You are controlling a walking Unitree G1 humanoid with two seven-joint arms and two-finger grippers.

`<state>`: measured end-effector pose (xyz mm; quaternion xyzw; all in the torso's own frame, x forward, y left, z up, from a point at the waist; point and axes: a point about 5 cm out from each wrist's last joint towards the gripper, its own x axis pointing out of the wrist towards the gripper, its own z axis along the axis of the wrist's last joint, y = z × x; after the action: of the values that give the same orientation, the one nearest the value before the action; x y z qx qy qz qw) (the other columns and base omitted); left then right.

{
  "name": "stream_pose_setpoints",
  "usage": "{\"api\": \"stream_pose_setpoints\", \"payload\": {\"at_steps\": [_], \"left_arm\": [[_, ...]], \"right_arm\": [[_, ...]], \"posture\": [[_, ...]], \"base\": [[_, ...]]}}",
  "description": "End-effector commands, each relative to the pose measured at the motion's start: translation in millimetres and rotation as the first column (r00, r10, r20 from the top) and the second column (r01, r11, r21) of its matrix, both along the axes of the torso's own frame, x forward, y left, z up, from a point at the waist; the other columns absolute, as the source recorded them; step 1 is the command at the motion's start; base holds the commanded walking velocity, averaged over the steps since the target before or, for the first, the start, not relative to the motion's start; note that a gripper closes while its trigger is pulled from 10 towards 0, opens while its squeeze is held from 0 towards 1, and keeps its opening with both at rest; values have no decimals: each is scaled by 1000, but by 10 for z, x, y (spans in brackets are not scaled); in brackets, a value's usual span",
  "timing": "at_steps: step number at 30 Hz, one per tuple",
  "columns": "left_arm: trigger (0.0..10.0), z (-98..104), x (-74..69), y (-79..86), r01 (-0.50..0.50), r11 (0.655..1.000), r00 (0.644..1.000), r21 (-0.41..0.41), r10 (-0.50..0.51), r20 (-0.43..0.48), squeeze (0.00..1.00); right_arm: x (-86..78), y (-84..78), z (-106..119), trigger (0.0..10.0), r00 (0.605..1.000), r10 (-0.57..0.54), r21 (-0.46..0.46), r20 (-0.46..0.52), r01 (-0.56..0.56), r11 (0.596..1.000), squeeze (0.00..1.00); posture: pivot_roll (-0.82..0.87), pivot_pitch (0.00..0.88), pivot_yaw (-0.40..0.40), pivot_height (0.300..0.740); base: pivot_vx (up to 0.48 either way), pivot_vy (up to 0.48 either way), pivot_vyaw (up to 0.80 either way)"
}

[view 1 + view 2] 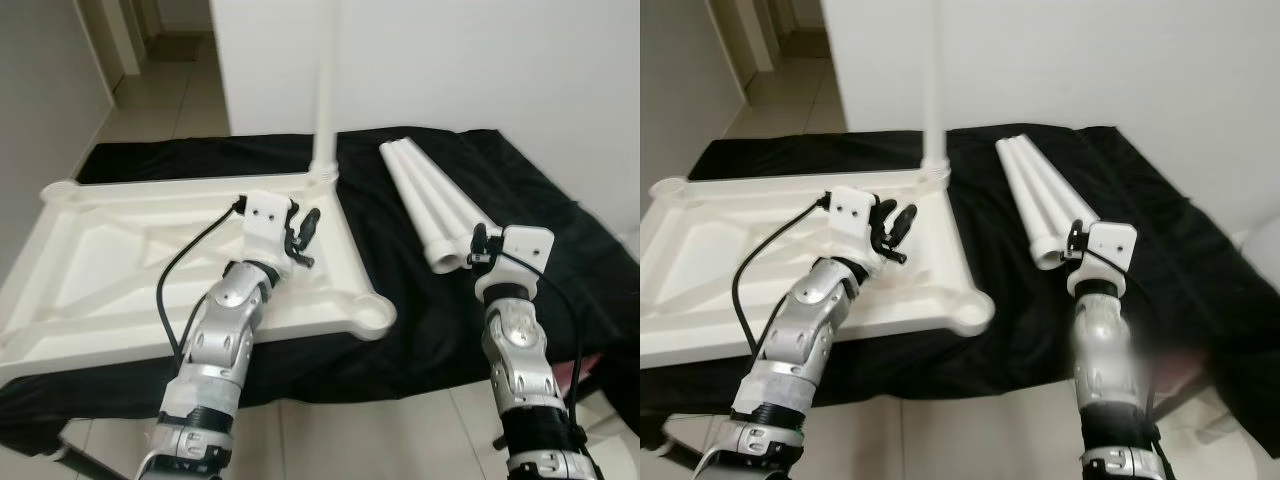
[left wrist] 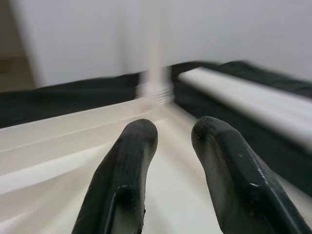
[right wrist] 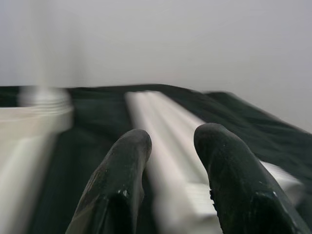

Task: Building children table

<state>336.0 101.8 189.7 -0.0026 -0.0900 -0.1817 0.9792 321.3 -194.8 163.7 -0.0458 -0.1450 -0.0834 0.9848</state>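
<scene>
1. The left gripper (image 2: 168,146) is being held over the upturned white tabletop (image 1: 120,260), its two black fingers (image 2: 129,170) parted by a narrow gap and nothing being gripped between them.
2. The right gripper (image 3: 170,161) is being held at the near end of the loose white legs (image 1: 430,200), its fingers (image 3: 229,175) likewise slightly apart and empty.
3. The tabletop is lying underside up on a black cloth (image 1: 540,230), with the loose legs lying beside it on the same cloth.
4. One leg (image 1: 327,90) is standing upright in the tabletop's far corner socket.
5. An empty round socket (image 1: 372,313) is being shown at the near corner in the head views, while it is not being taken in by the wrist views.
</scene>
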Motion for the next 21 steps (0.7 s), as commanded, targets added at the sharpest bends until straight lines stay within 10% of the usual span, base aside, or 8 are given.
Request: {"api": "stream_pose_setpoints", "payload": {"at_steps": [1,21], "left_arm": [[10000,8,-15,-77,25,1000,1000,-10,-25,0,0],[10000,10,-41,-121,45,998,999,33,-45,17,0]], "right_arm": [[-15,-86,1,10000,1000,-26,-8,0,26,1000,0],[-17,-79,-18,10000,1000,-26,-4,-2,26,1000,0]], "posture": [[-19,34,5,740],[-13,41,9,740]], "base": [[0,0,0],[0,0,0]]}}
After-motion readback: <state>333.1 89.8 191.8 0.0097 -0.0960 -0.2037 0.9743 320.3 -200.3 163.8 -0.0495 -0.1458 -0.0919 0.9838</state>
